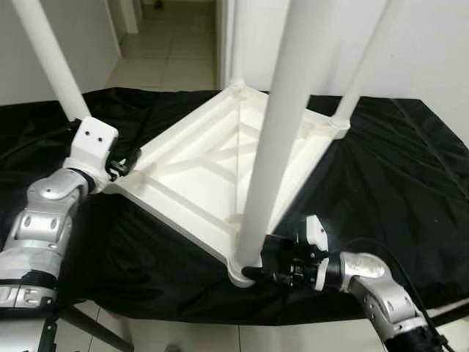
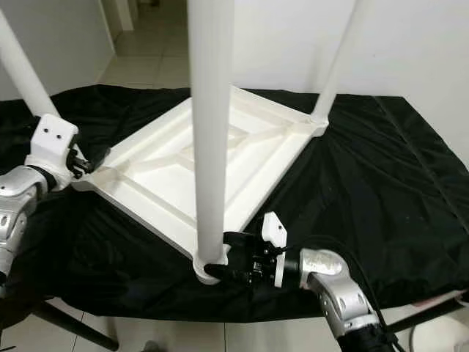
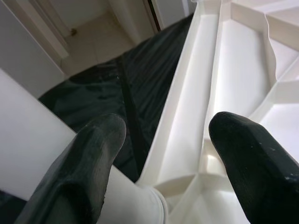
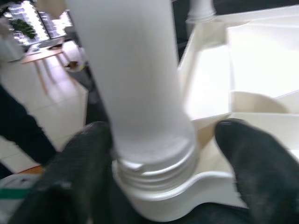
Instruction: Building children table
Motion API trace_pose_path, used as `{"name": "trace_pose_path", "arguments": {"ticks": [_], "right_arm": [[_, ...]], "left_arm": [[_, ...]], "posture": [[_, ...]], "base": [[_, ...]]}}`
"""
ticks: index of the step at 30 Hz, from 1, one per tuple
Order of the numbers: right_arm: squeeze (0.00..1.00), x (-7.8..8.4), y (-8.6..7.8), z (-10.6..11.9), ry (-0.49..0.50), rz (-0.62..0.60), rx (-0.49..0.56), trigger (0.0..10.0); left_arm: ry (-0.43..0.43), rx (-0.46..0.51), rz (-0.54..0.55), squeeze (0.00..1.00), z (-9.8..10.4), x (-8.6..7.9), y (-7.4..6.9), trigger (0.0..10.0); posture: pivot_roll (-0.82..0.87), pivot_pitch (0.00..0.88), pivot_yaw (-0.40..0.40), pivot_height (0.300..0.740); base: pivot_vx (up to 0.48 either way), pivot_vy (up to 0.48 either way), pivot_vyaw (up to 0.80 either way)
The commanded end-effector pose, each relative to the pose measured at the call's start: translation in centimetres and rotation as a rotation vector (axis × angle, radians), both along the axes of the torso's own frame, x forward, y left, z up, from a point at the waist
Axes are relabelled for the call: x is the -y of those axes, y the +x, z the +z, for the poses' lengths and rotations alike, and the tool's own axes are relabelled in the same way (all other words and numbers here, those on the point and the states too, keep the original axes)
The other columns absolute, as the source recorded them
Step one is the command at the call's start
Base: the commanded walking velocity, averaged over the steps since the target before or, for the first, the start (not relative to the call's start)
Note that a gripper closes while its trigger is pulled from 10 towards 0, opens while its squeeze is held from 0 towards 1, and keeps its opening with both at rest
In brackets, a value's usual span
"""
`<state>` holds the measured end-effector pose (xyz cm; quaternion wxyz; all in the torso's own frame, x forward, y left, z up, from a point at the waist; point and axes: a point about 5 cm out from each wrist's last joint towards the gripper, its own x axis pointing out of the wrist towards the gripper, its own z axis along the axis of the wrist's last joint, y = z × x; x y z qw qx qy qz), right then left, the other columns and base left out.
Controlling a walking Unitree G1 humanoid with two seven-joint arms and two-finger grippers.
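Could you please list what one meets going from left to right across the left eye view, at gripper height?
Left gripper → upturned white tabletop → nearest white leg → right gripper → black cloth.

Two black fingers (image 3: 88,163) straddle the white tabletop's rim (image 3: 187,98) over black cloth (image 3: 112,88).

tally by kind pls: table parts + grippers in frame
White plastic table top, upside down on the black cloth: 1
White round plastic table legs standing in its corners: 4
Two-finger black grippers, left gripper and right gripper: 2
Total: 7
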<state>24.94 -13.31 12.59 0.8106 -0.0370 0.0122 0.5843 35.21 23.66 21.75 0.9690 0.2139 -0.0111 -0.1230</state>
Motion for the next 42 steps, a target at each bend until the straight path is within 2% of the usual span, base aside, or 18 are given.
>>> {"name": "trace_pose_path", "arguments": {"ticks": [1, 3, 4, 11, 14, 15, 17, 22, 24, 26, 33, 34, 37, 42], "right_arm": [[1.0, 0.5, 0.0, 0.3, -0.016, -0.077, 0.041, 10.0], [1.0, 0.5, -0.4, 0.1, -0.008, -0.093, 0.032, 10.0], [0.0, 0.6, -1.1, -0.1, 0.005, -0.095, 0.016, 10.0], [0.0, 0.6, -1.9, -0.2, 0.017, -0.109, 0.01, 10.0], [0.0, 1.1, -2.1, 0.3, 0.043, -0.19, 0.039, 10.0], [0.0, 1.1, -2.1, 0.3, 0.043, -0.19, 0.039, 10.0], [0.0, 1.5, -2.1, 1.0, 0.071, -0.26, 0.069, 10.0], [0.0, 1.7, -2.1, 1.3, 0.091, -0.311, 0.087, 10.0], [0.0, 1.7, -2.7, 1.4, 0.092, -0.336, 0.111, 10.0], [0.0, 1.7, -3.2, 1.2, 0.082, -0.336, 0.112, 10.0], [0.0, 2.3, -5.0, 0.2, 0.011, -0.282, 0.064, 10.0], [0.0, 2.5, -5.9, -0.2, -0.027, -0.23, 0.043, 10.0], [0.0, 3.3, -7.0, -0.7, -0.065, -0.193, 0.0, 10.0], [0.0, 3.8, -7.4, -0.8, -0.082, -0.178, -0.013, 10.0]], "left_arm": [[0.012, 0.022, 0.037, 0.0, 0.5, -0.8, 0.1, 10.0], [0.013, 0.024, 0.036, 0.0, 0.5, -0.8, 0.1, 10.0], [0.013, 0.025, 0.035, 0.0, 0.5, -0.8, 0.1, 10.0], [0.016, 0.032, 0.026, 0.0, 0.4, -0.6, 0.1, 10.0], [0.037, 0.042, -0.092, 0.0, -0.1, 0.3, -0.3, 10.0], [0.037, 0.042, -0.092, 0.0, -0.1, 0.3, -0.3, 10.0], [0.051, -0.003, -0.17, 0.0, -0.9, 0.9, -0.5, 10.0], [0.067, -0.035, -0.226, 0.0, -1.5, 1.3, -0.8, 10.0], [0.051, -0.055, -0.305, 0.0, -1.9, 1.8, -1.2, 10.0], [0.04, -0.057, -0.361, 0.0, -2.1, 2.1, -1.5, 10.0], [0.078, -0.089, -0.408, 0.0, -3.0, 2.6, -1.3, 10.0], [0.089, -0.093, -0.421, 0.0, -3.1, 2.7, -1.2, 10.0], [0.102, -0.094, -0.44, 0.0, -3.0, 2.7, -1.1, 10.0], [0.11, -0.097, -0.446, 0.0, -3.0, 2.8, -1.0, 10.0]], "posture": [[0.08, 0.09, 0.026, 0.74], [0.08, 0.09, 0.026, 0.74], [0.08, 0.089, 0.024, 0.74], [0.07, 0.088, 0.023, 0.74], [0.06, 0.087, 0.022, 0.74], [0.06, 0.087, 0.022, 0.74], [0.06, 0.087, 0.01, 0.74], [0.06, 0.088, 0.009, 0.74], [0.05, 0.089, 0.011, 0.74], [0.04, 0.089, 0.015, 0.74], [0.03, 0.091, 0.023, 0.74], [0.03, 0.094, 0.028, 0.74], [0.02, 0.097, 0.029, 0.74], [0.02, 0.097, 0.03, 0.74]], "base": [[0.0, 0.0, 0.0], [0.0, 0.0, 0.0], [0.0, 0.0, 0.0], [0.0, 0.0, 0.0], [0.0, 0.0, 0.0], [0.0, 0.0, 0.0], [0.0, 0.0, 0.0], [0.0, 0.0, 0.0], [0.0, 0.0, 0.0], [0.0, 0.0, 0.0], [0.0, 0.0, 0.0], [0.0, 0.0, 0.0], [0.0, 0.0, 0.0], [0.0, 0.0, 0.0]]}}
